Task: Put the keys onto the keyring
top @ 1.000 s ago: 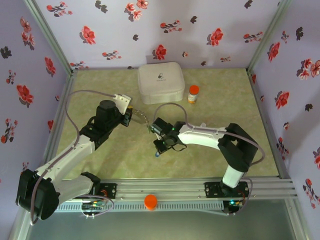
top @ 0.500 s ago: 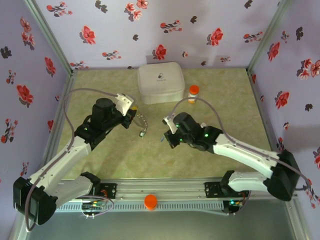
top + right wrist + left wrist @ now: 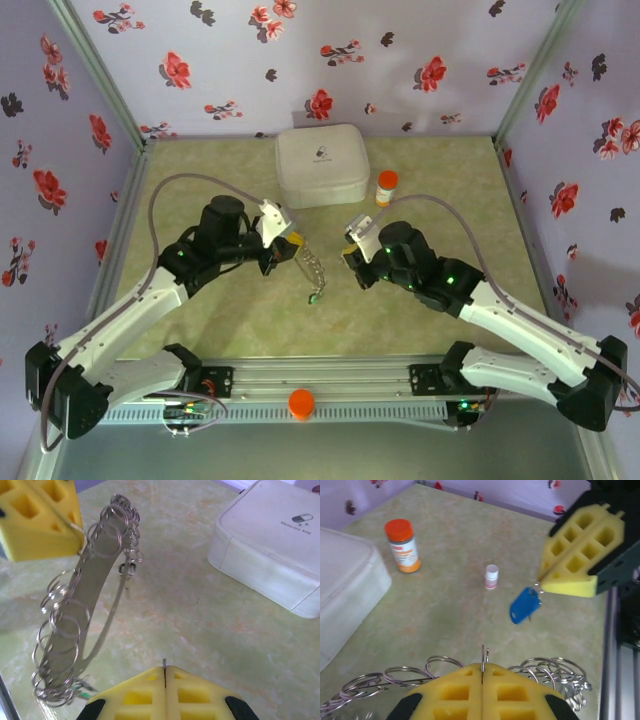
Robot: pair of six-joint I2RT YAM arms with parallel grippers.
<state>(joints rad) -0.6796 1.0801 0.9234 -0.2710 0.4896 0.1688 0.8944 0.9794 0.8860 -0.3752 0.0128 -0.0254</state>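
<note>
The keyring [image 3: 312, 272] is a chain of thin metal rings hanging over the mat from my left gripper [image 3: 293, 240]. In the left wrist view my left gripper [image 3: 482, 666] is shut on one ring, with the keyring [image 3: 405, 674] spreading to both sides. A green-tagged key [image 3: 313, 297] dangles at the chain's low end. My right gripper [image 3: 350, 255] is a short way right of it, shut. A blue key [image 3: 524, 606] hangs from my right gripper [image 3: 540, 585] by a small ring. In the right wrist view, thin metal pokes out between my right gripper's [image 3: 165, 669] shut pads.
A white square case [image 3: 322, 165] stands at the back centre, with an orange-capped pill bottle [image 3: 386, 187] to its right. A small white vial [image 3: 491, 576] stands on the mat. Flowered walls enclose three sides. An orange knob [image 3: 301, 403] sits on the front rail.
The two grippers were a short way apart and have drawn closer. The right arm swung out to the right. The left gripper moved right and nearer, and the chain now hangs lower.
</note>
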